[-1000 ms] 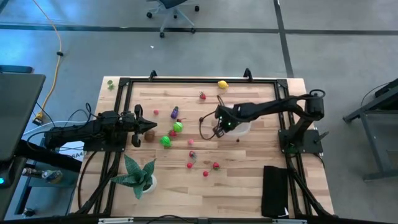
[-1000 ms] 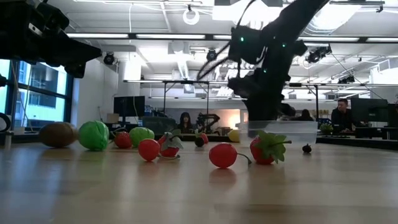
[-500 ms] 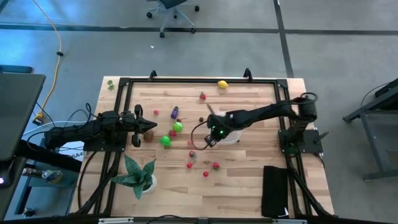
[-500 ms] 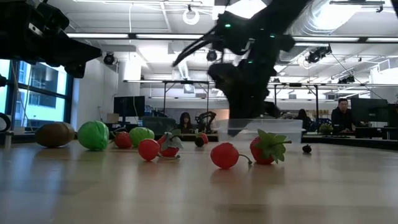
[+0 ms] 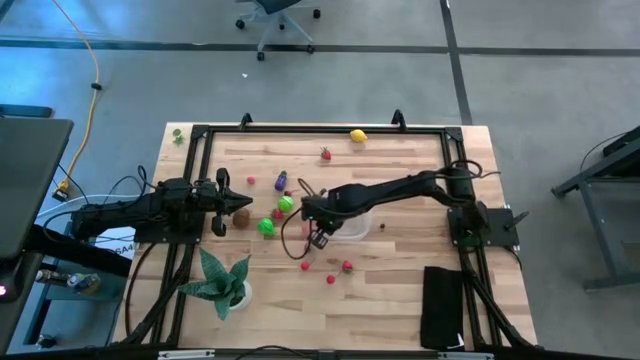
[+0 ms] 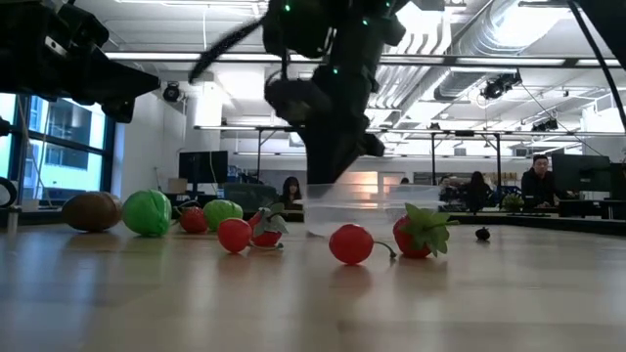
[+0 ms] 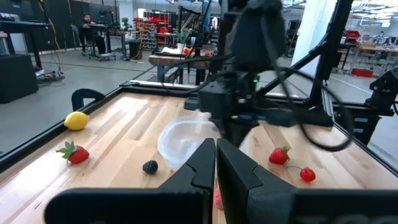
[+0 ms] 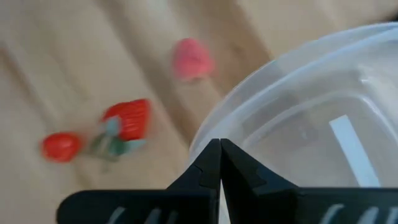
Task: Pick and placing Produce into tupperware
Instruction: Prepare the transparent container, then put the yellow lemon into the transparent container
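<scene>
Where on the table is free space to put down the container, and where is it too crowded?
Bare wood lies between the lemon and the right arm, and between the potted plant and the black pad. It is crowded around the tupperware, among the produce at the middle.

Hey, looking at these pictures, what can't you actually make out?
- Tupperware contents: high view, the right arm covers part of it; the low view shows only its wall.
- Pink piece and strawberry: right wrist view, blurred.
- Right gripper touching the rim or not: unclear.
- Green item off the table's corner: too small.

Even overhead brightness, backlit silhouettes at table height, right wrist view perhaps motion-blurred
</scene>
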`<state>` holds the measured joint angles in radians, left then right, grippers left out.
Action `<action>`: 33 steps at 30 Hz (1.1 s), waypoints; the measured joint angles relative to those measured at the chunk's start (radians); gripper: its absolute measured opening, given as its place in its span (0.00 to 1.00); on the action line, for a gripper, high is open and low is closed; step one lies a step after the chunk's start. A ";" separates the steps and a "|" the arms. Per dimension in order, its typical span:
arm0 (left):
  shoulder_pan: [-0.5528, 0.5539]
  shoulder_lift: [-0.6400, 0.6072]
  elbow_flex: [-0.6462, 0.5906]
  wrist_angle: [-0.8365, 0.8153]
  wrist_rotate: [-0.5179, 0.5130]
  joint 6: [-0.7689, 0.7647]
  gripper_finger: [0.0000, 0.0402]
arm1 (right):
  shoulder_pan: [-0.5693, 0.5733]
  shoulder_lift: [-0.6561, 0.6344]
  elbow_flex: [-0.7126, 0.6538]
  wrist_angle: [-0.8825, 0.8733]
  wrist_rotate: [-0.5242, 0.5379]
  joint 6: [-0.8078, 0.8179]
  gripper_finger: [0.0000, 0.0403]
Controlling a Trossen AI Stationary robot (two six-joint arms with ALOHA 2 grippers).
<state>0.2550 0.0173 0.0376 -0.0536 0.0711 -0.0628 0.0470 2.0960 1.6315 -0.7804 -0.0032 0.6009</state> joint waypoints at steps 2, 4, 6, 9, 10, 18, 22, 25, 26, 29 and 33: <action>0.000 0.000 0.000 0.000 0.000 0.001 0.01 | 0.006 0.000 0.013 -0.003 -0.005 -0.004 0.00; 0.000 0.000 0.000 0.000 0.000 0.001 0.01 | 0.010 -0.004 0.025 -0.029 0.014 -0.009 0.00; 0.000 0.000 0.000 0.000 0.000 0.001 0.01 | 0.010 -0.007 0.045 -0.077 0.045 -0.018 0.00; 0.000 0.000 0.000 0.000 0.000 0.003 0.01 | 0.010 -0.008 0.092 -0.176 0.094 -0.030 0.00; 0.000 0.000 0.000 0.000 0.000 0.003 0.01 | 0.010 -0.008 0.108 -0.205 0.107 -0.034 0.00; 0.000 0.000 0.000 0.000 -0.004 0.005 0.01 | -0.024 -0.008 0.320 -0.534 0.305 -0.146 0.00; 0.000 0.000 0.000 0.000 -0.004 0.005 0.01 | -0.090 -0.009 0.433 -0.651 0.406 -0.204 0.00; 0.000 0.000 0.000 0.000 -0.004 0.005 0.01 | -0.170 -0.010 0.492 -0.664 0.403 -0.268 0.00; 0.000 0.000 0.000 0.000 -0.004 0.005 0.01 | -0.202 -0.010 0.505 -0.662 0.385 -0.291 0.00; 0.000 0.000 0.000 0.000 -0.004 0.005 0.01 | -0.307 -0.010 0.514 -0.622 0.314 -0.365 0.00; 0.000 0.000 0.000 0.000 -0.004 0.005 0.01 | -0.453 -0.009 0.514 -0.546 0.162 -0.468 0.00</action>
<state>0.2550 0.0174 0.0376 -0.0536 0.0669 -0.0574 -0.4063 2.0865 2.1456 -1.3264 0.1592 0.1329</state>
